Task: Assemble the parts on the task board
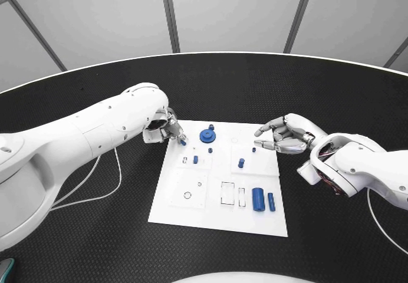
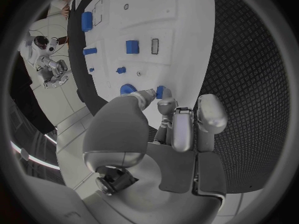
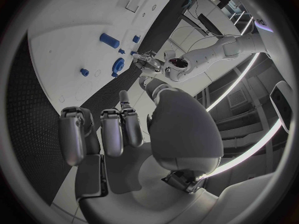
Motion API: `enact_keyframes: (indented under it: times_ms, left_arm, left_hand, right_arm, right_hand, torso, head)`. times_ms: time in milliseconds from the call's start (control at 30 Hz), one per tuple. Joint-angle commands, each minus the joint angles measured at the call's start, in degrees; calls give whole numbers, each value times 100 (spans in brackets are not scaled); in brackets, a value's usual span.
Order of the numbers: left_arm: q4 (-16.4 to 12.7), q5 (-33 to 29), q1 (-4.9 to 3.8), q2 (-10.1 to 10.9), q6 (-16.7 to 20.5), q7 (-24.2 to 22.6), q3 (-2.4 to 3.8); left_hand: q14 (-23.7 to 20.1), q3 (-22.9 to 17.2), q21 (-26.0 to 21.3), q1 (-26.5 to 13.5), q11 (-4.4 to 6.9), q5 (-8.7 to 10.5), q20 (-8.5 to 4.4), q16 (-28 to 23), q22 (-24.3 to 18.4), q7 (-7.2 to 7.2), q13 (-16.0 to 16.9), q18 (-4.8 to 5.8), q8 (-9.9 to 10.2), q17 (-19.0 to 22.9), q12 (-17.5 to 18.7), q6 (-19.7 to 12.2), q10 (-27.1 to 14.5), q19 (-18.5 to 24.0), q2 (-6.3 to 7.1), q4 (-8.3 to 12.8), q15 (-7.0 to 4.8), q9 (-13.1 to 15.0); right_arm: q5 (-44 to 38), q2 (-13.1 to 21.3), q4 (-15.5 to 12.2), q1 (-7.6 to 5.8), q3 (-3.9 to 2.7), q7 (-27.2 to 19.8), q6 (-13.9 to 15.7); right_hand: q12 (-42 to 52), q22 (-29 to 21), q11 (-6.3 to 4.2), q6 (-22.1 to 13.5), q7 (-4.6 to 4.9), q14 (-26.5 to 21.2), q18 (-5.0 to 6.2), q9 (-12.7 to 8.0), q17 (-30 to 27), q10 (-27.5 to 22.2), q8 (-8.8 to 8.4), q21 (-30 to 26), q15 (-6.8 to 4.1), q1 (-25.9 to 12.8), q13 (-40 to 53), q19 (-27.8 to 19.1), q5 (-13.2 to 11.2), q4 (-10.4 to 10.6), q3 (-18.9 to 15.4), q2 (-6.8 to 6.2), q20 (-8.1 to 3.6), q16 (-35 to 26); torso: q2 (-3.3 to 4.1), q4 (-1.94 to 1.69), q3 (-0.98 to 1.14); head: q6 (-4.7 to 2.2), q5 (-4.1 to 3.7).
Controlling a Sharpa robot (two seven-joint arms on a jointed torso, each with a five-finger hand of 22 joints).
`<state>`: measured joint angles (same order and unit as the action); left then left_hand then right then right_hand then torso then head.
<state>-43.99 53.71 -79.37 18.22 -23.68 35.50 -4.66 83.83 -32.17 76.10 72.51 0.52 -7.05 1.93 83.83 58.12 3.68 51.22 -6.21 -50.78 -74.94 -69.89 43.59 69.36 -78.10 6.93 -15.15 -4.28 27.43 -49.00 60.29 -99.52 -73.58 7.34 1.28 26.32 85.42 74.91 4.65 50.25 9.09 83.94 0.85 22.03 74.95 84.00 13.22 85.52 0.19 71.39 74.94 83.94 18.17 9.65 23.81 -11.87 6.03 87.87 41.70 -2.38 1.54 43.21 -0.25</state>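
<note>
Left hand [image 1: 165,128]: sits at the far left corner of the task board [image 1: 174,206], thumb and a finger pinching a small blue part [image 1: 183,142] right at the board's edge (the left wrist view shows it best, part [image 2: 160,91] between the fingertips).
Right hand [image 1: 285,134]: hovers over the board's far right corner, fingers curled loosely but apart, nothing in it.
Board: white plate in the middle of the black table [image 1: 85,236].
Round blue part [image 1: 207,136]: far end of the board, just beside the left hand's fingers.
Small blue pegs [image 1: 196,159]: mid-board, standing apart from each other.
Two longer blue parts [image 1: 257,198]: near right area, side by side next to the rectangular slots.
</note>
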Motion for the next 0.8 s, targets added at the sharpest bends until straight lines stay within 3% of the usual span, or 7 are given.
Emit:
enact_keyframes:
  times_ms: [33,133,167,200,533,800]
  left_arm:
    - [9,-47,0,-2,-11,-11,0]
    - [13,-146,0,3,-26,-31,0]
    - [13,-155,0,3,-26,-32,0]
    - [7,-223,0,13,-30,-46,0]
    - [-280,-579,-1,236,84,-107,-1]
    - [-1044,-788,-10,764,333,-156,0]
  left_hand:
    - [293,-348,-37,83,-2,5,-1,-38,-3,6,-19,17,-37,-221,24,-76,-37,54,20,89,17,37]
    - [292,-941,-36,100,-21,-2,12,-39,-2,38,-61,17,-110,-222,57,-166,-50,59,55,307,32,92]
    - [292,-976,-35,105,-22,-5,13,-39,1,39,-60,17,-114,-223,57,-172,-49,58,54,325,32,96]
    - [293,-1305,-34,46,-38,-6,25,-38,1,62,-74,17,-174,-224,66,-207,-47,62,71,466,48,138]
    - [293,-1648,-29,-88,-50,-11,46,-36,7,74,-60,18,-255,-227,50,-221,-20,64,87,654,58,191]
    - [295,-1743,-23,-144,-45,-13,50,-33,14,69,-10,18,-292,-233,14,-205,28,60,113,737,55,212]
  right_arm:
    - [0,1,0,0,0,0,-1]
    - [0,0,1,0,0,1,-4]
    - [0,-1,1,0,0,1,-4]
    - [0,-1,3,0,0,1,-6]
    - [0,-1,25,0,0,5,-14]
    - [0,-4,79,1,1,1,-15]
  right_hand:
    - [6,755,-48,-1,2,461,90,1,850,239,17,-18,-36,-4,1088,264,37,6,-16,52,-31,-2]
    - [6,755,-48,-1,2,461,90,1,850,239,17,-18,-36,-4,1088,264,37,6,-16,52,-31,-2]
    - [6,755,-48,-1,2,461,90,1,850,239,17,-18,-36,-4,1088,264,37,6,-16,52,-31,-2]
    - [6,755,-48,-1,2,461,90,1,850,239,17,-18,-36,-4,1088,264,37,6,-16,52,-31,-2]
    - [14,766,-49,2,1,461,87,2,851,246,22,-11,-37,-3,1095,269,40,6,-15,53,-32,-2]
    - [5,757,-49,3,1,459,89,2,843,239,24,-17,-38,-3,1087,265,43,5,-14,54,-32,-5]
  torso:
    - [-2,-4,3]
    - [-5,-6,0]
    - [-7,-7,1]
    - [-8,-8,1]
    - [-32,-23,-6]
    - [-87,-50,-10]
  head:
    - [7,-9]
    - [9,-5]
    - [10,-6]
    - [15,-6]
    - [33,1]
    - [60,-4]
